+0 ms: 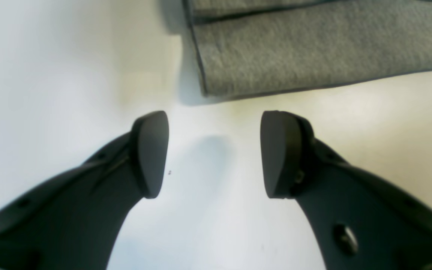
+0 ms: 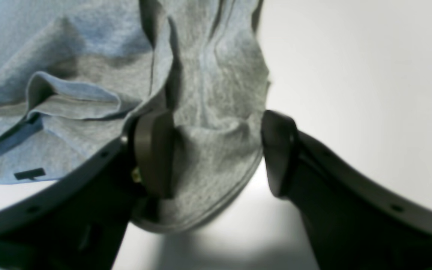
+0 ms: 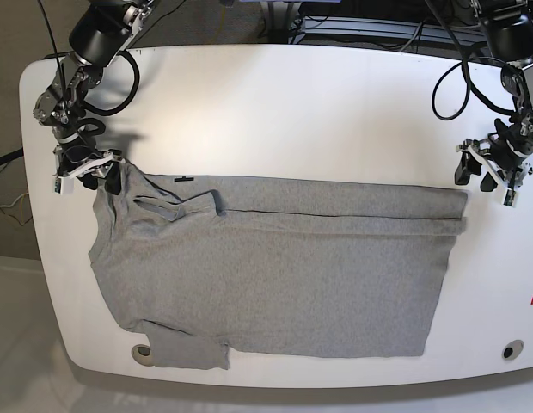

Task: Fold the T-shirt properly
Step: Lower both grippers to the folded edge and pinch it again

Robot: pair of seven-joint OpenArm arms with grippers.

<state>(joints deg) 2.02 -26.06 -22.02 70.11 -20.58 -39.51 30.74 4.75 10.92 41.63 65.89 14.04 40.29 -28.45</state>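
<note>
The grey T-shirt is spread across the lower table. Its bunched upper-left edge is straddled by the part-open right claw, nothing pinched. At far right, the left claw is held part open and empty.

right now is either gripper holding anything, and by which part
Neither: left gripper is open beside the T-shirt; right gripper is open, straddling a sleeve edge.

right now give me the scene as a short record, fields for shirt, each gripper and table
shirt: grey T-shirt spread flat, top strip folded over along the far edge, plain side up
left gripper: left gripper open, over bare table just off the shirt's corner, holding nothing
right gripper: right gripper open, a bunched bit of shirt edge lies between its jaws, not clamped
table: white table, shirt covers the near half
</note>
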